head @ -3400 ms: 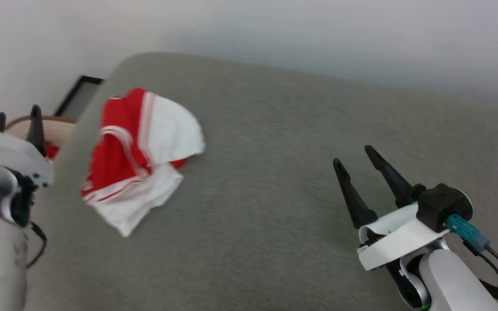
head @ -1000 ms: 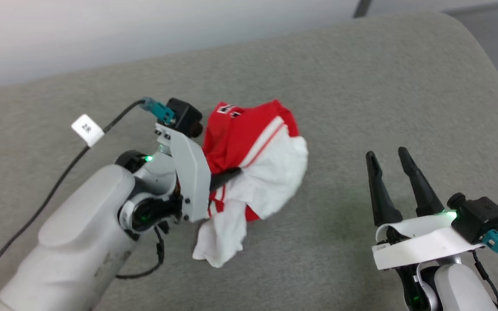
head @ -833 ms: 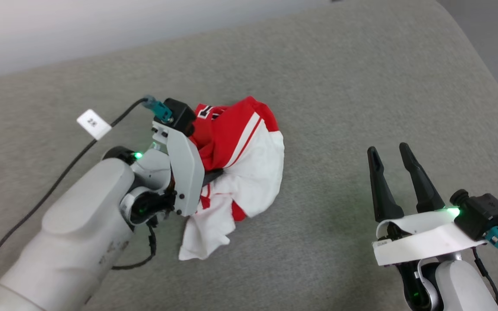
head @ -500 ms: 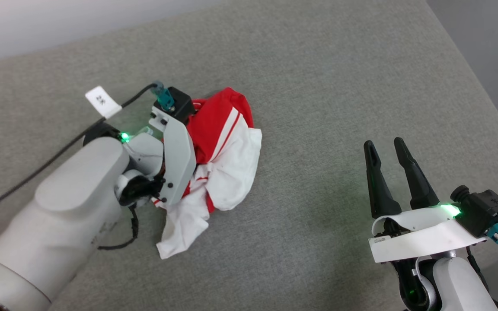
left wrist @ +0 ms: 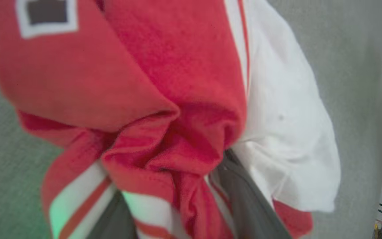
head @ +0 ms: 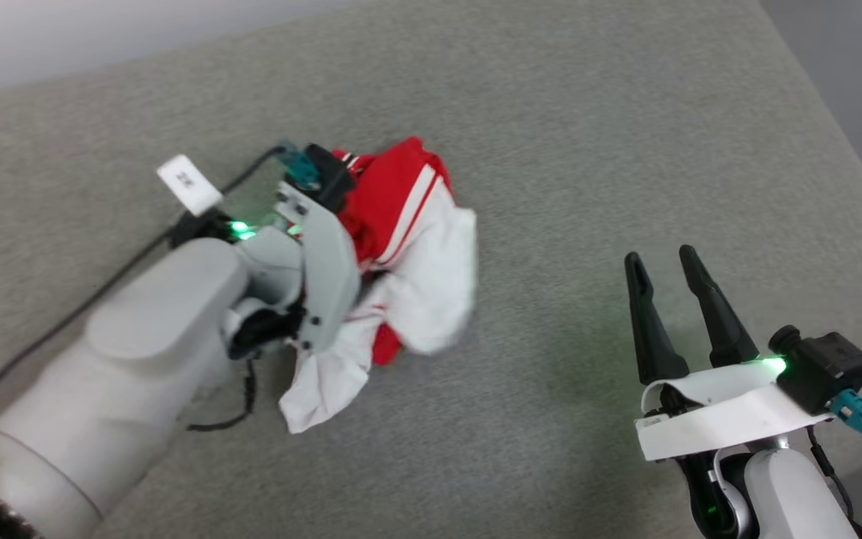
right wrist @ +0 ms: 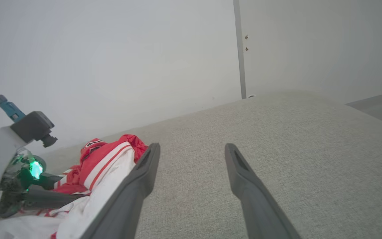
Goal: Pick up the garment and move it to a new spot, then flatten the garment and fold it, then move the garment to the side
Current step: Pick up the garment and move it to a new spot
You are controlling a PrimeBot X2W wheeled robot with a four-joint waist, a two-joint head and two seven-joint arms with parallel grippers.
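Left tool opening to let go of a bunched fold of the red basketball jersey with white sleeves and striped trim, left of centre on the grey fabric worktop. Right tool spread open, empty, well apart. Looks like the end of the carry step: grip loosening, white tail down, release within the right tool's reach. Bundle's long axis runs far-to-near, red end away, white tail toward the robot

The garment is soft, matt, creased cloth; the grey surface under it is rough woven fabric. At its 4 o'clock, the right gripper has matt dark plastic fingers, and the left arm is smooth, pale, faintly glossy plastic
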